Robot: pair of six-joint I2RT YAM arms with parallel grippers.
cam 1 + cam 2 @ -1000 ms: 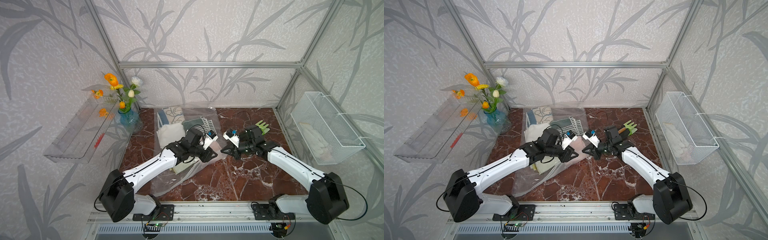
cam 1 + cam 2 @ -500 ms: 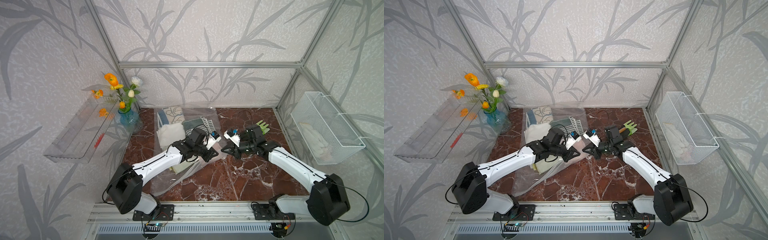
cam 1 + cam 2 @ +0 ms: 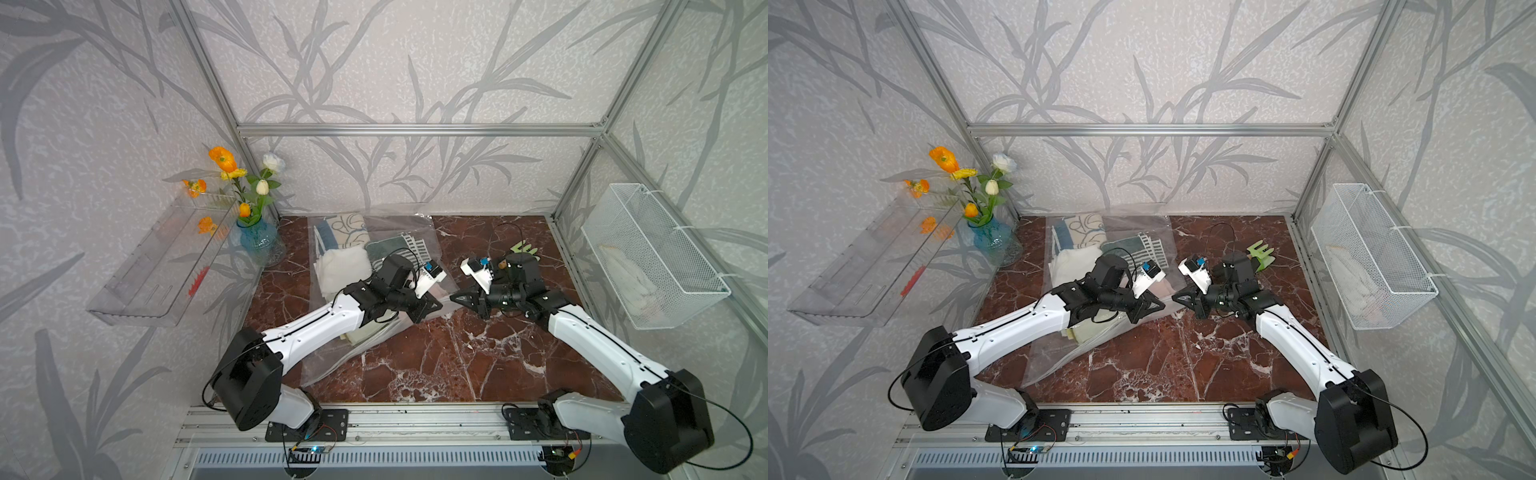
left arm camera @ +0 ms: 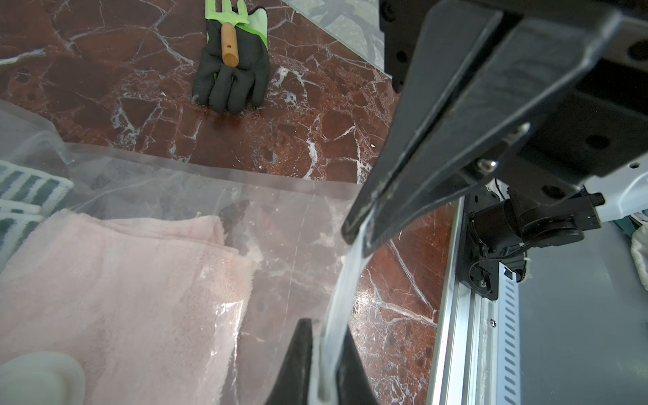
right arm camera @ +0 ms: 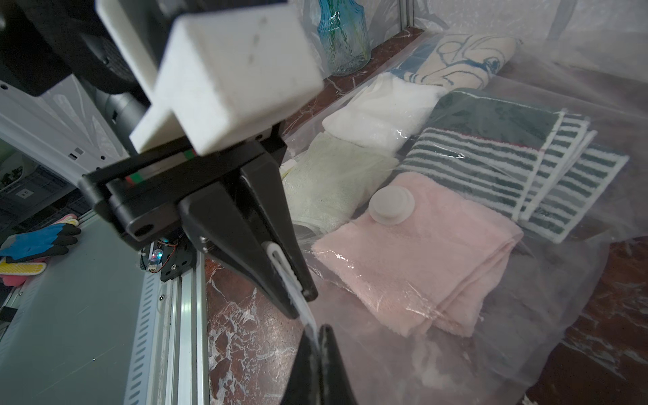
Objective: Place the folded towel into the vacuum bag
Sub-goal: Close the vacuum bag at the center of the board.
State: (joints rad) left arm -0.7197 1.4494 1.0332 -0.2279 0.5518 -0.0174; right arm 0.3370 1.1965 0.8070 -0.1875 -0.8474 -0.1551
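Clear plastic: I hold the vacuum bag (image 4: 298, 217) edge pinched in both left gripper (image 3: 432, 305) and right gripper (image 3: 455, 298), pink towel (image 5: 420, 259) inside.

I have bare marble tabletop (image 3: 436, 365) across the front, free to cross. The vacuum bag (image 3: 407, 237), stuffed full, takes up the back left, the vase (image 3: 257, 245) crowds that corner, and a glove (image 4: 231, 80) with a rake (image 4: 226, 14) lies back right.
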